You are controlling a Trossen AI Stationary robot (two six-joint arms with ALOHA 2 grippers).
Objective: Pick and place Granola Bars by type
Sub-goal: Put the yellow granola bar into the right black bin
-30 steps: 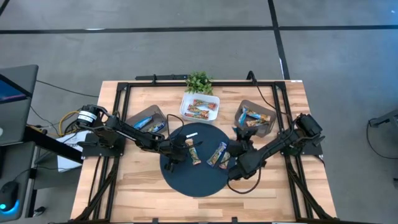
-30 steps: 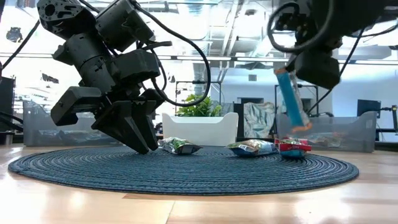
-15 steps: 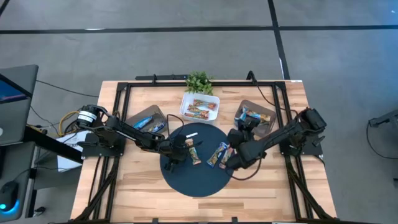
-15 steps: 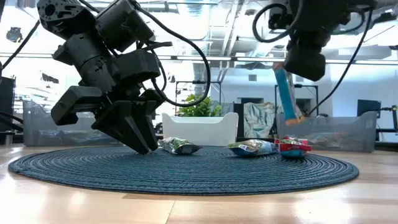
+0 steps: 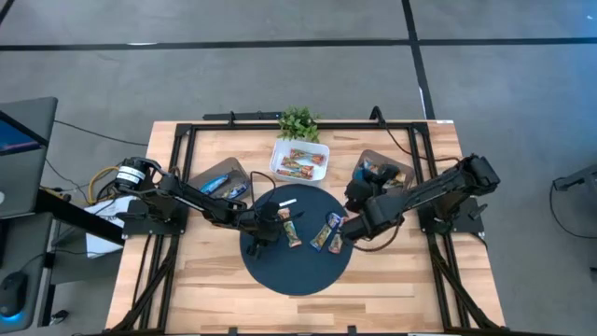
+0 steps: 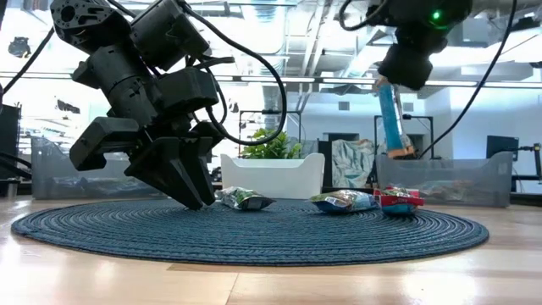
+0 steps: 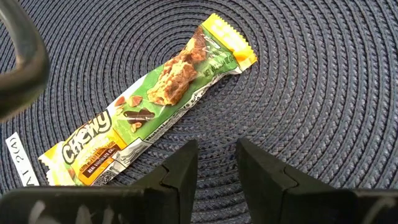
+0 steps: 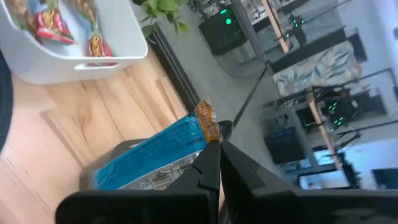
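Three granola bars lie flat on the round dark mat (image 5: 294, 266): a green-and-yellow one (image 7: 152, 102) (image 5: 292, 228) and two more (image 5: 326, 232) (image 6: 343, 201) (image 6: 398, 199) side by side. My left gripper (image 7: 216, 149) (image 5: 257, 239) points down over the mat just short of the green bar, open by a narrow gap and touching nothing. My right gripper (image 6: 392, 78) (image 5: 359, 209) is high above the table beyond the mat, by the right grey bin, shut on a blue bar (image 6: 395, 114) (image 8: 152, 155) with an orange end. More bars lie in the white tray (image 5: 300, 161) and in two grey bins. My right gripper pinches the blue bar by its upper end (image 6: 385, 85), coming from the side. The bar hangs below the fingers, nearly upright, lifted clear of the mat, its orange end (image 6: 404, 152) lowest. In the wrist view the shut fingers (image 8: 211, 168) hide the place of contact.
A grey bin (image 5: 224, 177) stands at the far left of the mat and another (image 5: 384, 175) at the far right, with the white tray and a small plant (image 5: 298, 121) between them. A thin white strip (image 5: 285, 201) lies on the mat. A black frame rings the table.
My right gripper has risen and moved toward the table's far edge and the right grey bin, carrying the blue bar higher above the table. The bar still hangs below it. My left gripper has kept still.
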